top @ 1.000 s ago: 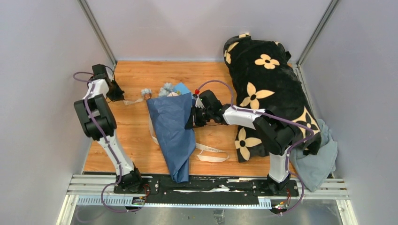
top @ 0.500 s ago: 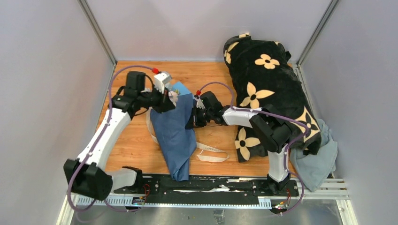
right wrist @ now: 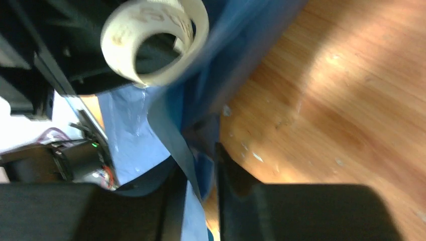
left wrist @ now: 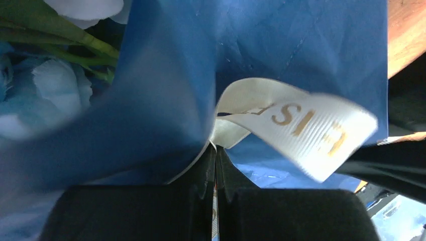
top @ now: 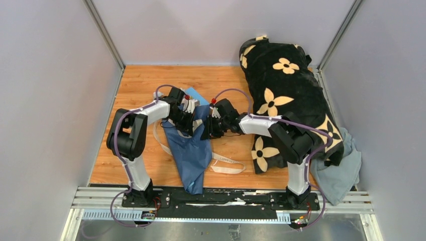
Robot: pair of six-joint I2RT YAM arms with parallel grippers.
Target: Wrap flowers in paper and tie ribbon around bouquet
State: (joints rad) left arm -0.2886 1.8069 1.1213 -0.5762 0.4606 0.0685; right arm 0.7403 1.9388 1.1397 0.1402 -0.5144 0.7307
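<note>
Left gripper [left wrist: 216,150]: clamped tight on the ribbon [left wrist: 296,125], with the free end curling out as a lettered cream loop against the navy paper [left wrist: 301,45]. Swung within the last second from the far left of the wooden table [top: 145,80] to the wide end of the bouquet [top: 193,150], bringing the ribbon end over the top of the cone. Now just beside the right gripper [right wrist: 201,165], almost tip to tip.

Right gripper: unmoved at the cone's right edge. Jaws narrowly apart with a fold of paper in the gap; pinched or released, not decidable.

Inside the wrap at the far end, the flowers [left wrist: 50,85]: pale blue blooms on green stems. Remaining ribbon visible on the table on both sides of the cone, so presumably passing beneath it.

Wrapping judged complete; ribbon drawn across but not yet knotted. Next step probably the right gripper going for the ribbon's other end on the table. Risk: paper springing open on loss of the right-hand hold.
</note>
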